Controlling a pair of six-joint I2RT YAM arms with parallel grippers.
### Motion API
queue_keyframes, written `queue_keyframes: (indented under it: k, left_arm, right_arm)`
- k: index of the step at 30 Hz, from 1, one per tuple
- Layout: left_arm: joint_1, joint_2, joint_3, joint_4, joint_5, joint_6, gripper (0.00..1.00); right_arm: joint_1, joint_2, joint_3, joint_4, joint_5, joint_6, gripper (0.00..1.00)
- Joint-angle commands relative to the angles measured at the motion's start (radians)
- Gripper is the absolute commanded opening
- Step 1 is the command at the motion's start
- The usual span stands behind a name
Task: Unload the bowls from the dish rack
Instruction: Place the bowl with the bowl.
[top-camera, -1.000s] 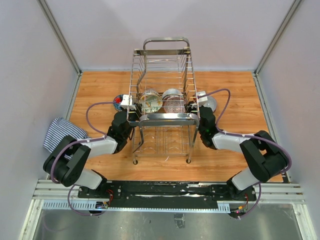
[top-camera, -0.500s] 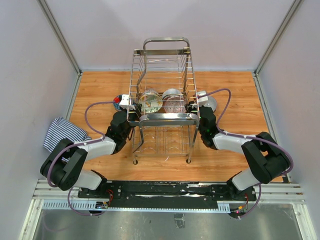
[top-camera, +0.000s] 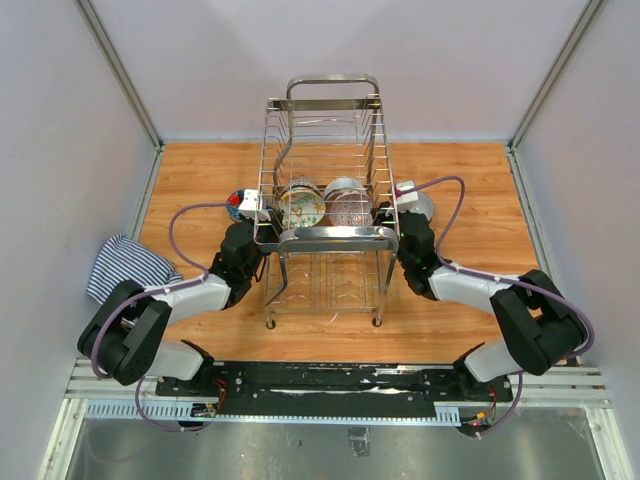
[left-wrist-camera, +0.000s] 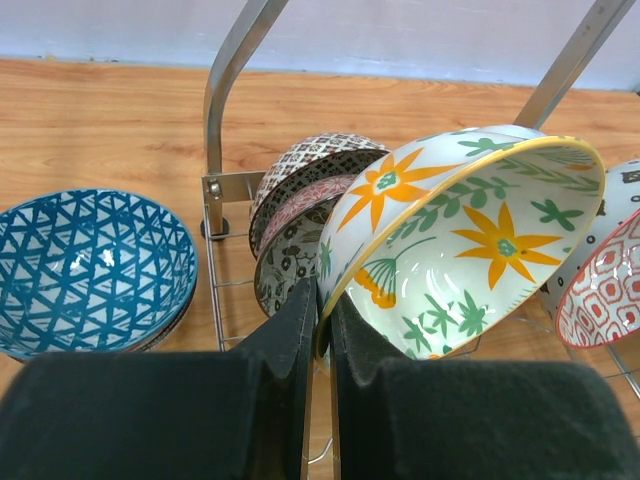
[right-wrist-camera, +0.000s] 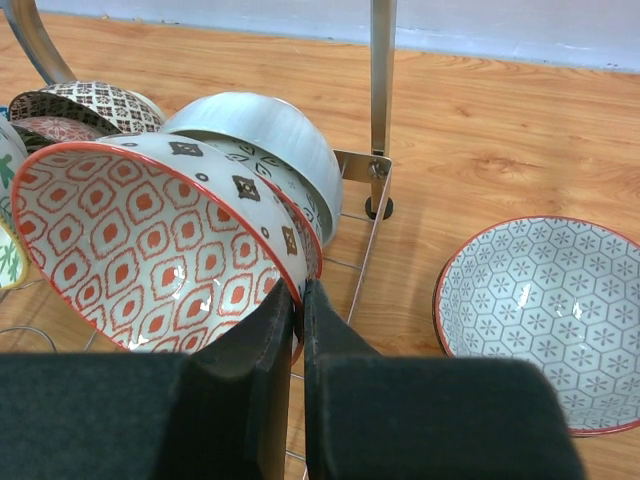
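Note:
The chrome wire dish rack (top-camera: 325, 130) stands mid-table. My left gripper (left-wrist-camera: 322, 330) is shut on the rim of a floral bowl with orange flowers (left-wrist-camera: 470, 250), tilted inside the rack; it also shows in the top view (top-camera: 302, 207). Behind it several dark patterned bowls (left-wrist-camera: 300, 190) stand on edge. My right gripper (right-wrist-camera: 299, 300) is shut on the rim of a white bowl with a red diamond pattern (right-wrist-camera: 140, 240), seen in the top view (top-camera: 348, 208). A grey-white bowl (right-wrist-camera: 270, 135) leans behind it.
A blue triangle-patterned bowl (left-wrist-camera: 85, 265) (top-camera: 238, 202) sits on the table left of the rack. A grey hexagon-patterned bowl with a red rim (right-wrist-camera: 550, 315) sits right of the rack (top-camera: 420, 205). A striped cloth (top-camera: 125, 265) lies at the left edge.
Both grippers still hold their bowls within the rack. The arms have barely shifted.

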Motion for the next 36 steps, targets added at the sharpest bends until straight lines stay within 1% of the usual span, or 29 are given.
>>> queue_keyframes:
  k: [1, 8, 17, 27, 30, 36]
  left_arm:
    - [-0.007, -0.046, 0.035, 0.038, 0.005, -0.019, 0.0]
    - [-0.008, -0.067, 0.052, -0.018, -0.007, -0.039, 0.01]
    - [-0.007, -0.1, 0.131, -0.201, -0.018, -0.061, 0.0]
    - [-0.002, -0.083, 0.209, -0.359, -0.012, -0.079, 0.01]
    - [0.017, -0.081, 0.218, -0.387, 0.008, -0.098, 0.01]
    - [0.092, -0.095, 0.227, -0.446, 0.083, -0.148, 0.01]
  right_arm:
    - [0.017, -0.036, 0.041, 0.023, -0.01, 0.03, 0.01]
    - [0.017, -0.067, 0.053, -0.032, -0.004, 0.035, 0.01]
    - [0.016, -0.135, 0.099, -0.181, 0.01, 0.034, 0.01]
    - [0.015, -0.18, 0.146, -0.317, 0.014, 0.042, 0.01]
    - [0.013, -0.191, 0.162, -0.366, 0.017, 0.041, 0.01]
    - [-0.02, -0.213, 0.182, -0.451, 0.01, 0.069, 0.01]
